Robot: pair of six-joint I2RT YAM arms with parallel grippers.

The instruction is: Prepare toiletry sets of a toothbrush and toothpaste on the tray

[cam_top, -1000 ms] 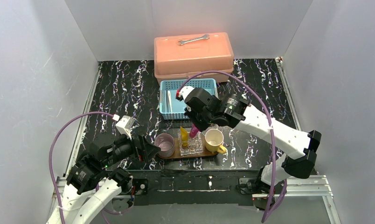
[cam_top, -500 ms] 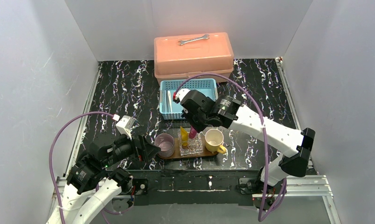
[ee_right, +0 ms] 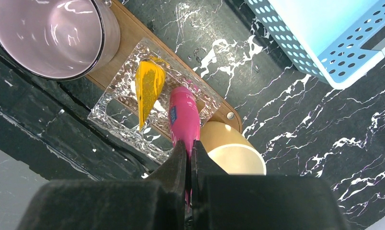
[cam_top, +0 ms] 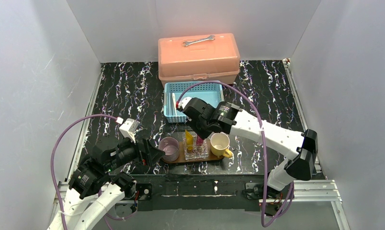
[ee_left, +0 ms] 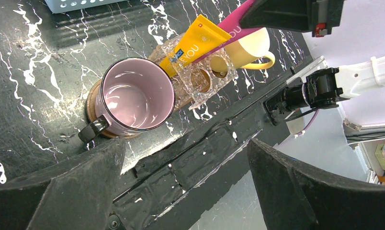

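The dark-brown tray [cam_top: 178, 159] carries a lilac mug [cam_top: 169, 148], a clear glass holder [cam_top: 196, 152] and a cream mug [cam_top: 220, 143]. The yellow toothpaste [cam_top: 188, 139] stands tilted in the holder. My right gripper [ee_right: 188, 148] is shut on the flat end of the magenta toothpaste [ee_right: 183, 117], whose cap end sits in the holder [ee_right: 128, 120] beside the yellow tube [ee_right: 148, 86]. My left gripper [ee_left: 186, 158] is open and empty, low at the table's near edge, left of the lilac mug [ee_left: 133, 96]. A pale toothbrush [cam_top: 173, 103] lies in the blue basket.
The light-blue slotted basket [cam_top: 205, 88] stands just behind the tray. An orange box [cam_top: 198, 60] with a steel wrench [cam_top: 198, 41] on its lid is at the back. White walls close in on both sides.
My right gripper has moved a little left and down, bringing the magenta tube lower into the holder. The left arm has not moved.
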